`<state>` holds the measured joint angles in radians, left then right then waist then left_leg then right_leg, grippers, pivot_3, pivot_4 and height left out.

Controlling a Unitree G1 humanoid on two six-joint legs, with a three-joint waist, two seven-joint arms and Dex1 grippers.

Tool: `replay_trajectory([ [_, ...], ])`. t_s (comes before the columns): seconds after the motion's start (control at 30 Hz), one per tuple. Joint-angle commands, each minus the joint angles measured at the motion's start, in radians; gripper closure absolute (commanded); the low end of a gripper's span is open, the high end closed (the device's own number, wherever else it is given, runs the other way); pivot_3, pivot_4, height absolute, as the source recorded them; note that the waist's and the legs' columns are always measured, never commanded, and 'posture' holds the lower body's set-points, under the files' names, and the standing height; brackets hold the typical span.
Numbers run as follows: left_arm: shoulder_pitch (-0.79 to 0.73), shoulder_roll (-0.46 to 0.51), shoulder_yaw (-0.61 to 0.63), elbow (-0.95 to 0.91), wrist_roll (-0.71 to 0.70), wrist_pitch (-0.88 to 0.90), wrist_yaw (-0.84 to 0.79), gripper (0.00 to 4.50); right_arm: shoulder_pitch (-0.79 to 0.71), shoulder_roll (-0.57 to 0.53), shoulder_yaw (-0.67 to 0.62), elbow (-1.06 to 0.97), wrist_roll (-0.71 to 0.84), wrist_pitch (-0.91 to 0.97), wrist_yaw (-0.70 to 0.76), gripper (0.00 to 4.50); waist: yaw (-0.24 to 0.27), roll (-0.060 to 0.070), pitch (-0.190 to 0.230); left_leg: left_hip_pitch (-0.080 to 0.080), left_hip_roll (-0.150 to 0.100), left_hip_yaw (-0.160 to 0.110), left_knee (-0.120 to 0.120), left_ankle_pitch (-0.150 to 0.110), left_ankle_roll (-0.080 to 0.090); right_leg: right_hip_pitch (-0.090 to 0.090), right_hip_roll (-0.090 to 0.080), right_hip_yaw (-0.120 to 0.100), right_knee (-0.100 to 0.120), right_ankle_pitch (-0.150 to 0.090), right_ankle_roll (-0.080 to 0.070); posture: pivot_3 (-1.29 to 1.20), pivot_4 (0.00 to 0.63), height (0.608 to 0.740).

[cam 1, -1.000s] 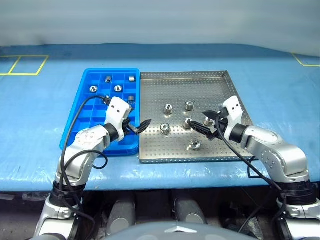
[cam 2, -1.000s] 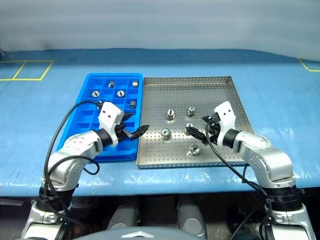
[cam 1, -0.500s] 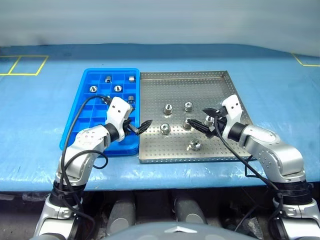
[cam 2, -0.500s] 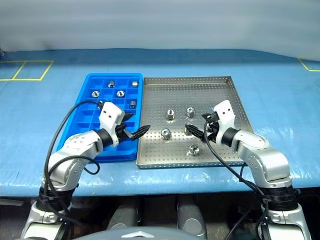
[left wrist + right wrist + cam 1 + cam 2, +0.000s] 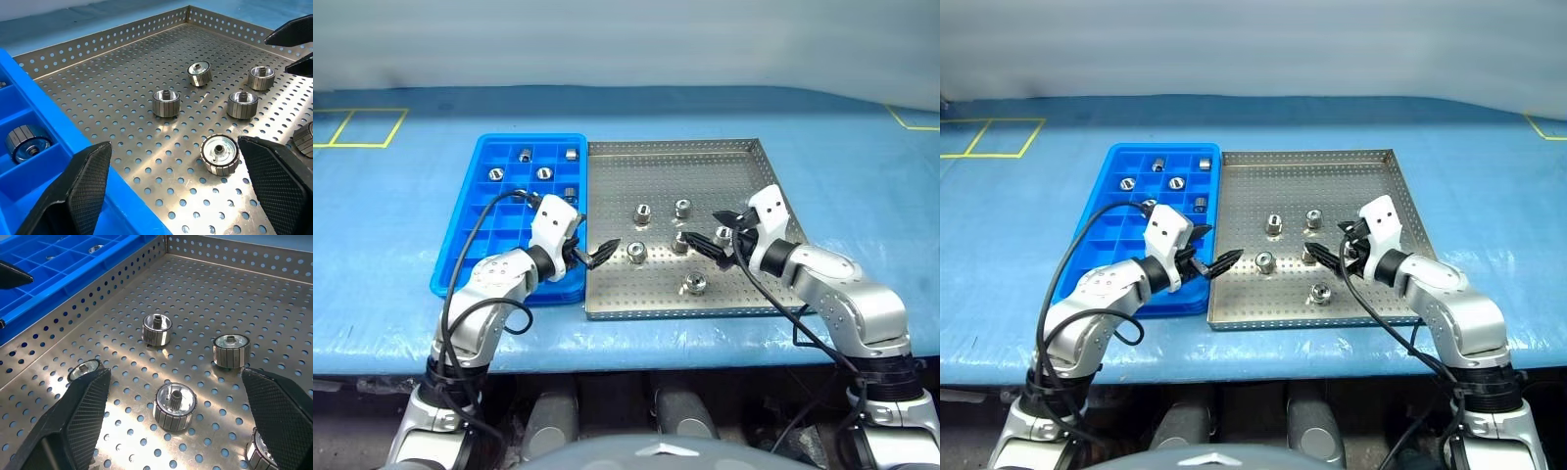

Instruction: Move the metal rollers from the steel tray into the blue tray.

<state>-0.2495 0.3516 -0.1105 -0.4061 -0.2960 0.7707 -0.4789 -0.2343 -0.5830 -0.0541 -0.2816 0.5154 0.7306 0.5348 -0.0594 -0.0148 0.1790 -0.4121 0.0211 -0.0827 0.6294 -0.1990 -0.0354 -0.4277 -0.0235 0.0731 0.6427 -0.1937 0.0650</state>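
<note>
Already six metal rollers (image 5: 636, 252) sit loose in the steel tray (image 5: 744, 294), and five more lie in the far cells of the blue tray (image 5: 460, 264). Your risk: the rollers stand close together, so wide fingers may knock a neighbour away. Both arms reach inward over the tray, left gripper (image 5: 595, 253) and right gripper (image 5: 709, 235) empty, jaws spread wide.

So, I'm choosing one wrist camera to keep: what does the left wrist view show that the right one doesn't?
Left wrist: a roller sitting in a blue tray compartment, close up, plus the right gripper. Right wrist: the left gripper. Both: loose rollers on the steel tray, own jaws open.
</note>
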Motion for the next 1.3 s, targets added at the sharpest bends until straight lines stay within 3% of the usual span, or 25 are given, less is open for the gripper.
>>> replay_trajectory([
  [0.03, -0.024, -0.017, -0.030, -0.021, -0.004, -0.024, -0.003, 0.01, -0.006, 0.010, -0.029, -0.053, 0.001, -0.006, -0.017, 0.00, 0.000, 0.000, 0.000, 0.000, 0.000, 0.000, 0.000, 0.000, 0.000, 0.000, 0.000, 0.000, 0.000, 0.000, 0.000, 0.00, 0.150, 0.740],
  [0.57, -0.178, -0.156, -0.341, 0.351, 0.239, -0.089, 0.064, 0.01, 0.079, 0.047, -0.063, -0.157, 0.010, -0.005, -0.077, 0.00, -0.010, 0.001, 0.000, 0.001, -0.001, 0.000, 0.003, 0.000, 0.000, 0.001, 0.000, 0.001, 0.001, 0.001, 0.001, -0.07, 0.150, 0.740],
  [0.9, -0.192, -0.210, -0.337, 0.423, 0.300, -0.017, 0.110, 0.01, 0.080, 0.076, -0.104, -0.160, 0.013, 0.011, -0.129, 0.00, -0.013, 0.001, -0.001, 0.001, -0.001, 0.000, 0.003, 0.000, 0.000, 0.002, 0.000, 0.001, 0.001, 0.001, 0.001, -0.08, 0.150, 0.740],
  [1.1, -0.193, -0.232, -0.319, 0.413, 0.291, 0.004, 0.105, 1.89, 0.050, 0.102, -0.107, -0.146, -0.005, 0.010, -0.175, 0.00, -0.017, 0.002, -0.001, 0.001, -0.001, 0.001, 0.003, 0.000, 0.000, 0.002, 0.000, 0.001, 0.001, 0.001, 0.001, -0.07, 0.150, 0.740],
  [1.3, -0.186, -0.258, -0.261, 0.370, 0.265, -0.026, 0.111, 1.89, 0.036, 0.116, -0.116, -0.127, -0.006, 0.015, -0.195, 0.00, -0.017, 0.002, -0.001, 0.001, -0.001, 0.001, 0.003, 0.000, 0.000, 0.002, 0.000, 0.001, 0.001, 0.001, 0.001, -0.06, 0.150, 0.740],
])
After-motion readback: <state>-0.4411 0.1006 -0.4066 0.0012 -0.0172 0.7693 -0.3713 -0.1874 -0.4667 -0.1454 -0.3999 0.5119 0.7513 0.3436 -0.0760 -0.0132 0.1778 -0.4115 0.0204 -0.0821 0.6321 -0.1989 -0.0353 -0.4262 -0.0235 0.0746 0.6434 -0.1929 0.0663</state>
